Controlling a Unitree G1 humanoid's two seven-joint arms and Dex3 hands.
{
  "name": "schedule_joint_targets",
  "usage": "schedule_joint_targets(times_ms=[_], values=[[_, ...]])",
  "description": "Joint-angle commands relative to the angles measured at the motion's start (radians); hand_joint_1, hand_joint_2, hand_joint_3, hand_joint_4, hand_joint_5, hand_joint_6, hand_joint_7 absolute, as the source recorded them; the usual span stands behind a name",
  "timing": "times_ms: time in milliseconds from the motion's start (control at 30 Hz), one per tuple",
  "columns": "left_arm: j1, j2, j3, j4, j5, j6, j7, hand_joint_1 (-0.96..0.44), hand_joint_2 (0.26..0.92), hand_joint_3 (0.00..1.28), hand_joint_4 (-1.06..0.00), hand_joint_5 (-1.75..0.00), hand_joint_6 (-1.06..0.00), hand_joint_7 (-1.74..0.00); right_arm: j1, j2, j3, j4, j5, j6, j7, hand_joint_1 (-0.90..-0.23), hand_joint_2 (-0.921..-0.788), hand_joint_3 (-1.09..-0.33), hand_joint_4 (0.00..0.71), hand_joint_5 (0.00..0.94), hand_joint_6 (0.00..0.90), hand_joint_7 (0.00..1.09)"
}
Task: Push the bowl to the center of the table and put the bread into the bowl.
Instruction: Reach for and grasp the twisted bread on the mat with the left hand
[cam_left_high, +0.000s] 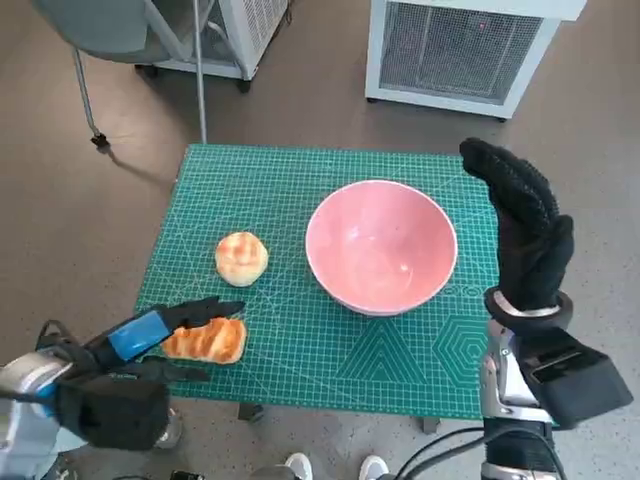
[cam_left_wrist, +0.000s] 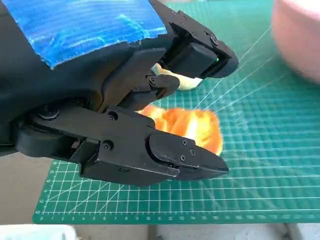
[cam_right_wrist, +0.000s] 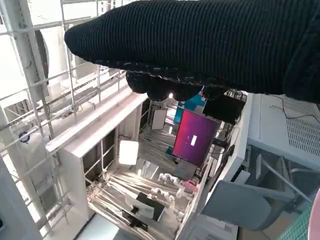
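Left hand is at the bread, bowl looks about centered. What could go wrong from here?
1. The left hand reaches over the long bread near the mat's front edge; a poor grasp might nudge it off.
2. A round bun lies behind that bread, left of the bowl; the carry could knock it.
3. The right hand is raised beside the bowl's rim and may bump the bowl off center.

Head view looks steeply down on the green mat (cam_left_high: 300, 330), shared close-up with the left wrist view.
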Motion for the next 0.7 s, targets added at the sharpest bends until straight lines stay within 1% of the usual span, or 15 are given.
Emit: schedule_joint_targets(times_ms=[33,100,133,167,200,233,267,300,333,367,433,467,500,700], values=[[-0.036,-0.022,-0.071,0.069,0.078,0.009,0.030,-0.03,0.882,0.01,-0.30,-0.04,-0.45,-0.01,0.016,-0.003,-0.006,0.014,0.005,0.004,-0.001,-0.487,-0.921,-0.810,0.269,0.021,-0.001,0.61],[-0.055,-0.025,-0.101,0.098,0.120,0.010,0.043,-0.02,0.891,0.01,-0.34,-0.05,-0.47,-0.03,0.016,-0.003,-0.006,0.014,0.007,0.005,0.000,-0.486,-0.921,-0.810,0.269,0.021,-0.001,0.61],[-0.066,-0.025,-0.118,0.113,0.148,0.009,0.053,-0.01,0.901,0.01,-0.38,-0.06,-0.49,-0.04,0.016,-0.003,-0.005,0.012,0.009,0.006,0.001,-0.486,-0.921,-0.810,0.269,0.021,-0.001,0.61],[-0.074,-0.024,-0.129,0.124,0.167,0.008,0.060,0.00,0.908,0.04,-0.45,-0.08,-0.54,-0.06,0.016,-0.002,-0.005,0.012,0.010,0.007,0.001,-0.486,-0.921,-0.810,0.269,0.021,-0.001,0.61],[-0.081,-0.021,-0.142,0.135,0.194,0.002,0.075,0.00,0.911,0.05,-0.48,-0.09,-0.56,-0.07,0.017,-0.002,-0.005,0.011,0.012,0.007,0.002,-0.486,-0.921,-0.809,0.269,0.021,-0.001,0.61],[-0.087,-0.018,-0.151,0.142,0.213,-0.002,0.086,0.01,0.914,0.09,-0.57,-0.16,-0.59,-0.21,0.017,-0.002,-0.005,0.011,0.013,0.006,0.002,-0.486,-0.921,-0.809,0.269,0.021,-0.001,0.61],[-0.091,-0.011,-0.161,0.147,0.242,-0.012,0.104,0.02,0.917,0.11,-0.61,-0.24,-0.57,-0.37,0.019,-0.001,-0.004,0.009,0.014,0.006,0.003,-0.486,-0.921,-0.809,0.269,0.021,-0.001,0.61],[-0.095,-0.006,-0.168,0.151,0.262,-0.019,0.118,0.02,0.917,0.13,-0.61,-0.45,-0.55,-0.55,0.019,-0.001,-0.004,0.008,0.015,0.006,0.003,-0.486,-0.921,-0.809,0.269,0.021,-0.001,0.61],[-0.098,0.003,-0.175,0.152,0.285,-0.032,0.136,0.01,0.919,0.16,-0.58,-0.76,-0.51,-0.84,0.020,0.000,-0.004,0.008,0.016,0.005,0.003,-0.486,-0.921,-0.808,0.269,0.021,-0.001,0.61],[-0.101,0.009,-0.179,0.154,0.301,-0.041,0.149,0.01,0.919,0.16,-0.59,-0.96,-0.51,-0.99,0.020,0.000,-0.004,0.008,0.017,0.005,0.004,-0.486,-0.921,-0.808,0.269,0.021,-0.001,0.61],[-0.103,0.021,-0.180,0.151,0.319,-0.059,0.171,0.00,0.914,0.16,-0.60,-1.12,-0.53,-1.10,0.020,0.000,-0.004,0.010,0.018,0.003,0.004,-0.486,-0.921,-0.808,0.269,0.021,-0.001,0.61],[-0.103,0.025,-0.176,0.147,0.320,-0.065,0.177,0.00,0.911,0.16,-0.61,-1.18,-0.54,-1.14,0.020,0.000,-0.004,0.010,0.018,0.002,0.004,-0.486,-0.921,-0.808,0.270,0.021,-0.001,0.61],[-0.103,0.028,-0.173,0.144,0.320,-0.069,0.182,0.00,0.908,0.16,-0.62,-1.20,-0.55,-1.18,0.020,0.000,-0.004,0.011,0.018,0.001,0.004,-0.487,-0.921,-0.807,0.270,0.021,-0.001,0.61],[-0.092,0.034,-0.124,0.108,0.262,-0.102,0.201,0.00,0.904,0.16,-0.62,-1.20,-0.57,-1.27,0.021,0.002,-0.005,0.015,0.016,-0.003,0.002,-0.495,-0.921,-0.802,0.271,0.021,-0.001,0.61]])
